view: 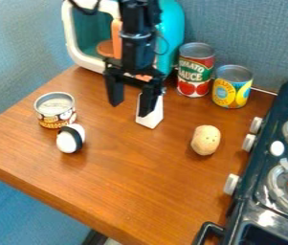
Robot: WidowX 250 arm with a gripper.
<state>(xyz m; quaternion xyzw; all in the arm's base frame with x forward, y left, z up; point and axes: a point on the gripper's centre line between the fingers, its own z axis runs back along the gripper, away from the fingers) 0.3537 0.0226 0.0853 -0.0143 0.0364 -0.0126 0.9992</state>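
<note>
The gripper (130, 106) hangs over the back middle of the wooden table (127, 177), its two fingers spread open with nothing between them. Just behind its right finger stands a white block-like object (151, 118), partly hidden by that finger; whether they touch I cannot tell. To the left are a short can (55, 111) with a brown and white label and, in front of it, a white rice-ball-shaped toy (69, 139) with a black band. A tan potato-like toy (205, 140) lies to the right of the gripper.
A tomato sauce can (195, 72) and a yellow can (232, 88) stand at the back right. Behind the arm is a teal and white toy appliance (173, 28) with an orange item inside. A dark stove (261, 158) with knobs borders the table's right edge.
</note>
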